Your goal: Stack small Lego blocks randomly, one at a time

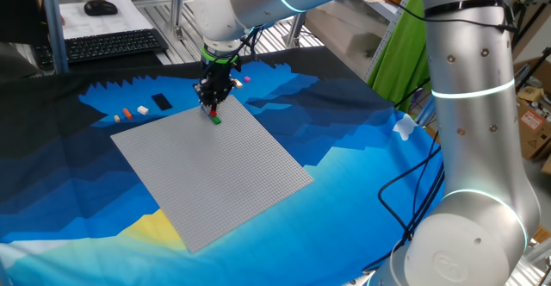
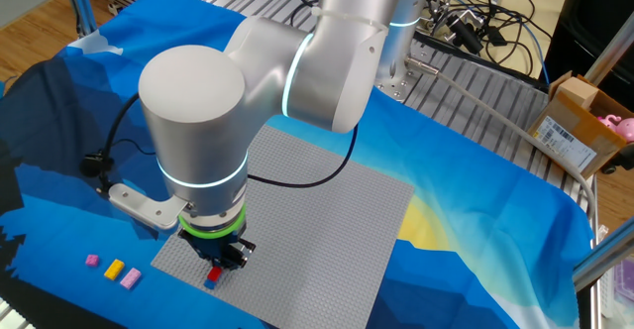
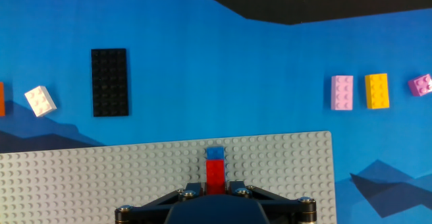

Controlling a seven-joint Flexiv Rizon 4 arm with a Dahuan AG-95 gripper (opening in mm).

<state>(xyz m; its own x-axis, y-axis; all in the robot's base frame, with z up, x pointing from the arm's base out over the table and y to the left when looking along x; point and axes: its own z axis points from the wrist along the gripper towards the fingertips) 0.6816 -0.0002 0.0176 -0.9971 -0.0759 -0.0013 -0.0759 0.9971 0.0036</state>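
So we've got the two-finger gripper (image 3: 216, 189) down at the far edge of the big flat grey studded baseplate (image 3: 101, 177), fingers closed in snug on a small red plastic brick (image 3: 215, 173). There's a small blue brick (image 3: 215, 154) touching its far end. Our guess is we're pressing the red one down onto the studs, which would explain the straight-down hold.

The hand view is the only one showing the spare bricks properly: a pale pink brick (image 3: 342, 92), a yellow brick (image 3: 377, 91) and a purple brick (image 3: 422, 85) off to one side on the blue printed cloth (image 3: 236, 69), a white brick (image 3: 40, 100) and a flat black studded plate (image 3: 109, 81) on the other. One fixed view adds something we don't get from the hand: a small green brick (image 1: 216, 119) just beside the fingers. The other fixed view mostly gives us the silver arm (image 2: 198, 121) blocking things.
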